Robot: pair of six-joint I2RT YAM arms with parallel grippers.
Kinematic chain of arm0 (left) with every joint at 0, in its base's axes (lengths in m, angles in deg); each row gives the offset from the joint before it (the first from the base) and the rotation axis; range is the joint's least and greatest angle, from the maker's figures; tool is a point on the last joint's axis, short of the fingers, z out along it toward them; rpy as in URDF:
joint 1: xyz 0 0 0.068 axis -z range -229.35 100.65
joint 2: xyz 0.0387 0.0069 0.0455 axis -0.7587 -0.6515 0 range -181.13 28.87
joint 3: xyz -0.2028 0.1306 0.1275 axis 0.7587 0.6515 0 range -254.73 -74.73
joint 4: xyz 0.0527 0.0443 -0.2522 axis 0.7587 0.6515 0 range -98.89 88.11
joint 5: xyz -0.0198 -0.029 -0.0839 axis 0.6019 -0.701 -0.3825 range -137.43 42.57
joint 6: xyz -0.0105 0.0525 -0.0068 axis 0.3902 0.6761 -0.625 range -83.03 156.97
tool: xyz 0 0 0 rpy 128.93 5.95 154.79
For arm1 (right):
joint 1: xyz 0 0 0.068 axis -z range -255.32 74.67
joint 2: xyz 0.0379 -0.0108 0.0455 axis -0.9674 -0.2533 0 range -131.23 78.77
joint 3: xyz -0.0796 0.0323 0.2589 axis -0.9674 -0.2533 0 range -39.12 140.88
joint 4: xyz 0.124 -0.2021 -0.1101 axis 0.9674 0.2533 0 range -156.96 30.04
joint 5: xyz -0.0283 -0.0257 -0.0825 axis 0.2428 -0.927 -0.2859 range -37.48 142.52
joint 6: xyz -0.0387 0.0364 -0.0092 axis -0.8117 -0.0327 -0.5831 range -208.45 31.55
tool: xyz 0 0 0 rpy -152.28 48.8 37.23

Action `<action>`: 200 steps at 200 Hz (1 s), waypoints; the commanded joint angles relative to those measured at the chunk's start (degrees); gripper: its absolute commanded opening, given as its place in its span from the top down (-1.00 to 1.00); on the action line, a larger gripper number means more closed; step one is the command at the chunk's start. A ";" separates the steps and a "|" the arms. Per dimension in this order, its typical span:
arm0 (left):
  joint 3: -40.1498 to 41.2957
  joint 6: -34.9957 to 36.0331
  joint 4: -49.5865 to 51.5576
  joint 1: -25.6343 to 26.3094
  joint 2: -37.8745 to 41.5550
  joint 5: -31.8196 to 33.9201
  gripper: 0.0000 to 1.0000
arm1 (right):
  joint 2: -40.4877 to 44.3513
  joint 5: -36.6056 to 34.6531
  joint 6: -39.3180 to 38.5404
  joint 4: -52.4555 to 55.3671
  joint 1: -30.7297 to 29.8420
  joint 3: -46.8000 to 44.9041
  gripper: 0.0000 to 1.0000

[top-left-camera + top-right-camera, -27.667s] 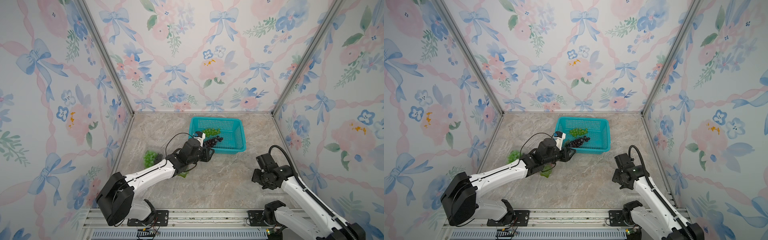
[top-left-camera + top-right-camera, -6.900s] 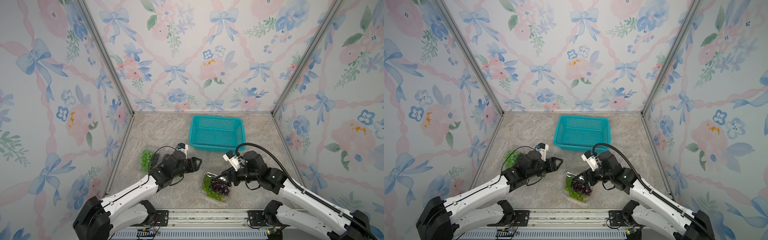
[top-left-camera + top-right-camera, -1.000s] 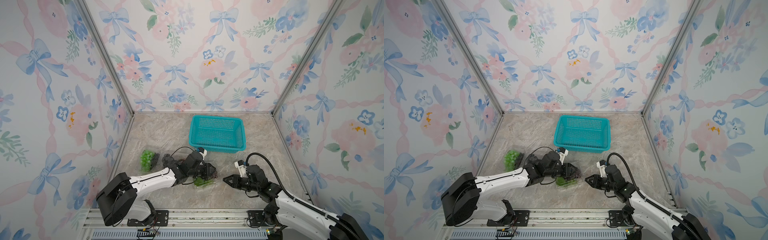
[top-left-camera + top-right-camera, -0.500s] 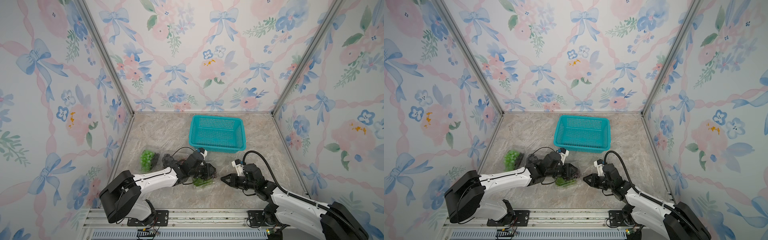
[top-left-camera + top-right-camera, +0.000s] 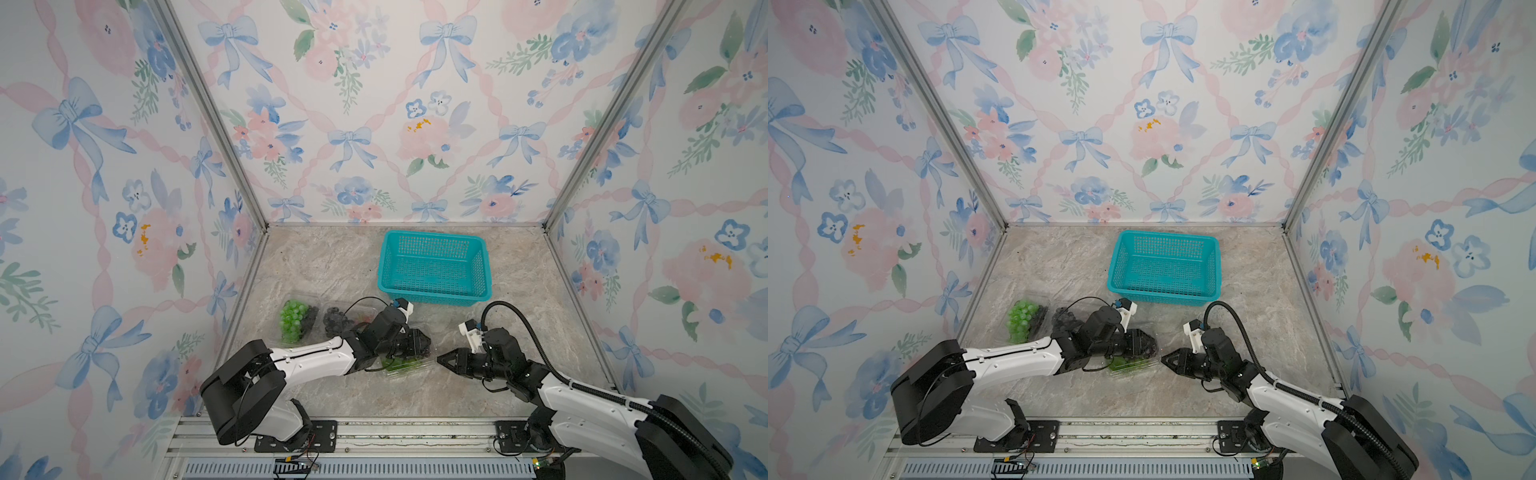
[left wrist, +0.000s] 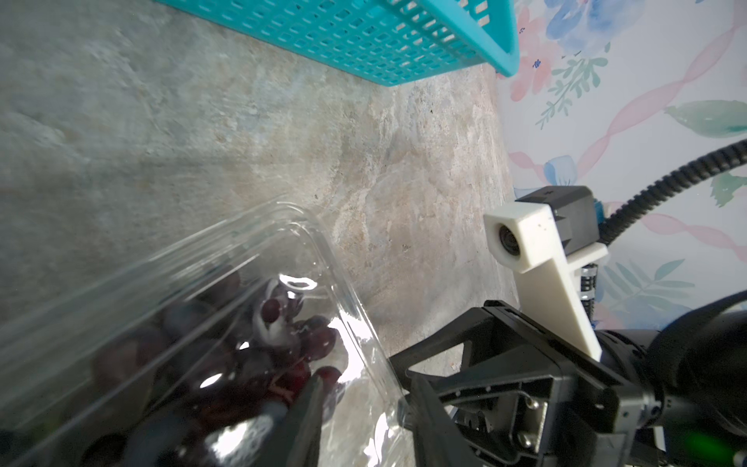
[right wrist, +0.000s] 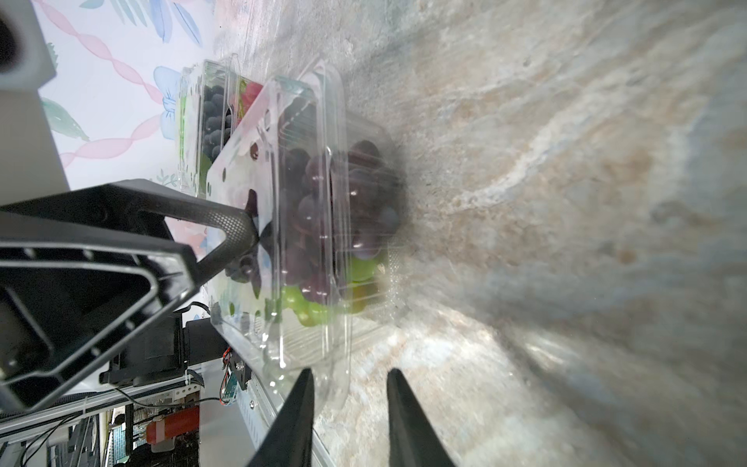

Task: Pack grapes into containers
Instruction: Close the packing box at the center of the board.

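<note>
Floral-papered walls on three sides, with a marbled grey worktop (image 5: pixel 332 257) below. The teal basket (image 5: pixel 432 296) stands at the back, well apart from both your arms.

Containers, all on the left-arm side of the worktop:
- The outer container (image 5: pixel 309 300), just beside the wall, holds light green grapes (image 5: pixel 294 318).
- The second container (image 5: pixel 332 305), next to it, holds black grapes (image 5: pixel 336 321).
- The third container (image 7: pixel 327 360), toward the middle and between your two arms, holds purple grapes (image 7: pixel 323 194) with a few yellow-green grapes (image 7: pixel 307 303) beside them. Its lid (image 7: pixel 236 170) lies over the fruit. You cannot tell whether it is latched.

Your left fingers (image 6: pixel 307 424) are partly open, with a plain gap between them, and sit low over the third container.
- The right wrist view shows one tip set against the top of the lid.
- The left wrist view shows the clear rim running through the gap.
- Neither finger is visibly pinching the rim, so you have contact but no hold.

Your right fingers (image 7: pixel 299 416) are partly open with a similar gap. They lie close to the worktop and point at the end of the third container nearest them.
- One finger overlaps the clear corner of the rim and the other stands over bare worktop.
- Nothing is clamped between them.
- In both top views the tips sit right at the container's edge, facing your left fingers across it.
</note>
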 commanded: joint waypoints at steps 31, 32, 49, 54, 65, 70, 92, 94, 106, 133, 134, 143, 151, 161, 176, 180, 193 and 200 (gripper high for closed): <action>1.19 -0.41 0.44 0.31 -0.29 0.32 0.22 | -1.74 1.15 1.47 -3.81 -1.48 1.66 0.31; 1.21 -0.40 0.45 0.31 -0.26 0.32 0.22 | -1.69 1.16 1.45 -3.79 -1.48 1.71 0.31; 1.29 -0.46 0.43 0.29 -0.07 0.23 0.22 | -1.06 0.94 0.95 -2.27 -1.76 2.50 0.27; 1.36 -0.51 0.38 0.31 0.07 0.23 0.22 | -1.03 0.87 0.80 -1.80 -1.76 2.68 0.27; 1.34 -0.58 0.35 0.31 0.19 0.32 0.22 | -1.18 0.97 0.31 -1.18 -1.79 3.10 0.28; 1.36 -0.59 0.37 0.31 0.21 0.32 0.22 | -1.50 1.00 0.21 -1.17 -1.84 3.17 0.31; 1.33 -0.66 0.20 0.30 0.39 0.40 0.22 | -3.05 1.23 0.60 -2.24 -1.88 3.02 0.43; 1.33 -0.61 0.15 0.31 0.39 0.36 0.22 | -3.29 1.32 0.63 -2.48 -1.92 2.92 0.44; 1.34 -0.58 0.08 0.29 0.44 0.33 0.22 | -4.31 1.44 0.90 -3.52 -2.01 2.52 0.48; 1.48 -0.65 -0.07 0.26 0.19 0.23 0.22 | -6.15 1.53 2.09 -6.18 -2.23 1.52 0.51; 1.48 -0.65 -0.07 0.28 0.16 0.23 0.22 | -6.18 1.48 2.12 -6.25 -2.26 1.51 0.51; 1.42 -0.64 -0.16 0.22 0.20 0.23 0.22 | -6.67 1.53 2.23 -6.57 -2.42 1.50 0.51; 1.40 -0.64 -0.16 0.23 0.22 0.23 0.22 | -7.04 1.40 2.35 -6.61 -2.67 1.51 0.51; 1.35 -0.65 -0.16 0.25 0.26 0.23 0.22 | -7.29 1.23 2.69 -7.41 -3.02 1.18 0.48; 1.37 -0.67 -0.25 0.23 0.37 0.23 0.23 | -7.10 0.92 3.19 -7.76 -3.31 0.90 0.39; 1.34 -0.66 -0.31 0.22 0.43 0.28 0.23 | -6.97 0.82 3.24 -7.68 -3.41 0.89 0.38; 1.38 -0.73 -0.29 0.22 0.57 0.32 0.22 | -6.20 0.67 3.29 -7.16 -3.49 0.80 0.37; 1.38 -0.74 -0.27 0.17 0.70 0.41 0.22 | -5.66 0.49 3.29 -6.77 -3.50 0.80 0.37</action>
